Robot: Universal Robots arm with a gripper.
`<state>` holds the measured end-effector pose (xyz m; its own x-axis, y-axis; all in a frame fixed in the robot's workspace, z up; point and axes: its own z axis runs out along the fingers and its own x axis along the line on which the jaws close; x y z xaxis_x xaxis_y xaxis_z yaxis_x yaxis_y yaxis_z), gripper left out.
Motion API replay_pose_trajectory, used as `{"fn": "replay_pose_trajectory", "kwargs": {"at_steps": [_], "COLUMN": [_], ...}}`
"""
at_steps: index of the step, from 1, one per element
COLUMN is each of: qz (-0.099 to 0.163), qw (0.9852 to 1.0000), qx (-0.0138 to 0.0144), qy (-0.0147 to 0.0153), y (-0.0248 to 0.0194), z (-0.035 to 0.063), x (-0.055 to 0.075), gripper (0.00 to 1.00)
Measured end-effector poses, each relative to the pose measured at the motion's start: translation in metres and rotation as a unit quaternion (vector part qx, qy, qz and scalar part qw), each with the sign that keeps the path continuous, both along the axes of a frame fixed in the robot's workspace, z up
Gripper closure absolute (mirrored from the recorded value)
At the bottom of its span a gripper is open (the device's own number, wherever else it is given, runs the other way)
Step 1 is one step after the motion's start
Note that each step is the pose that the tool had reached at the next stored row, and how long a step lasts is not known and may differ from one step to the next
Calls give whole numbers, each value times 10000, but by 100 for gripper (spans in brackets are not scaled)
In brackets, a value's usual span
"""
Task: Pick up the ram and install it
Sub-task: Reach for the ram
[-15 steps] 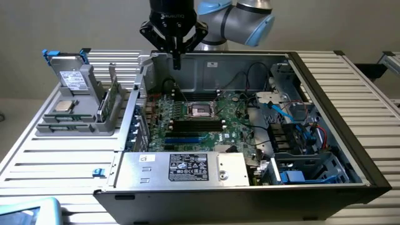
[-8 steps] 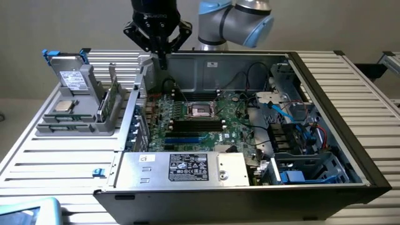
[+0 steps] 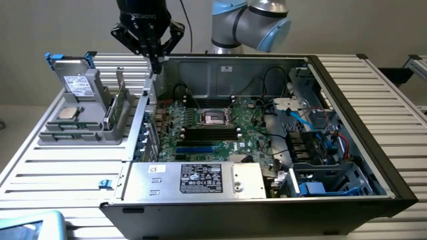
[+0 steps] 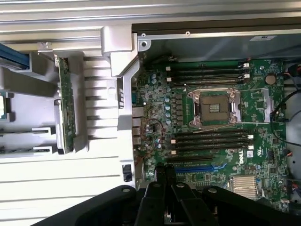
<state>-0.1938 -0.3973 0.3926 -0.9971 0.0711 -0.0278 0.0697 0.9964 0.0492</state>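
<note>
The gripper [image 3: 155, 62] hung w/ its fingers pressed together and nothing between them, above the case wall [image 3: 145, 107], i.e. between the holder [image 3: 73, 137] and the board [image 4: 160, 108]. The ram [image 3: 114, 109] stood on edge in that holder, just beside the wall on the exterior view's left, untouched. Pick not yet done.

Risks, judged from this:
- Fingers shut. If lowered that way they would prob. strike the ram's top edge rather than straddle it, and could chip it or knock it askew.
- The ram was thin and sat close to the holder's posts. An off-centre grip could tilt it or snag the holder and lift both.
- The wall stood right next to the ram, so a low carry across could clip the stick on the rim.
- The slots [image 4: 209, 141] lay just beside the open CPU socket [image 4: 214, 106]. A misaligned descent might land on the socket, or press the ram into a slot crooked and bend it.
</note>
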Motion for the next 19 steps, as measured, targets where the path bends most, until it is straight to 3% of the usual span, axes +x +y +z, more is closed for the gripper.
{"fn": "replay_pose_trajectory", "kwargs": {"at_steps": [19], "qz": [0], "qw": [10000], "qx": [0], "qy": [4], "y": [17], "z": [-9], "x": [-864], "gripper": [89]}}
